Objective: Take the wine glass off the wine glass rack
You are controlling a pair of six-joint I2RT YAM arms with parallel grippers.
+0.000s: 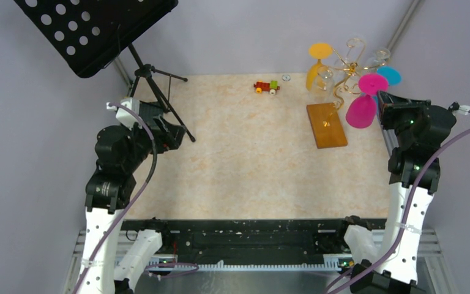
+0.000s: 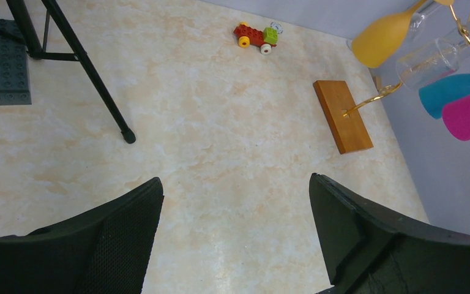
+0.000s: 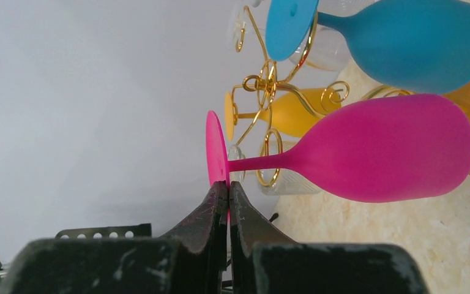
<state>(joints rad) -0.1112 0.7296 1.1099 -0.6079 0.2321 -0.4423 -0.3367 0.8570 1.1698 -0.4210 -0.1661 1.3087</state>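
Note:
The pink wine glass [image 3: 391,147] hangs bowl down, and my right gripper [image 3: 228,187] is shut on the rim of its round foot. From above, this glass [image 1: 361,111] is at the right side of the wine glass rack [image 1: 344,67], whose gold wire arms rise from an orange-brown wooden base [image 1: 327,125]. A gold curl [image 3: 269,160] sits just behind the pink stem; whether they touch I cannot tell. My left gripper [image 2: 235,184] stands open over bare table at the left, far from the rack [image 2: 343,115].
Yellow [image 1: 316,70], blue [image 1: 389,75] and clear [image 1: 324,82] glasses hang on the rack. A black music stand [image 1: 98,30] on a tripod [image 1: 159,92] fills the back left. A toy brick train [image 1: 267,87] lies at the back. A dark studded plate [image 2: 0,61] lies near the tripod.

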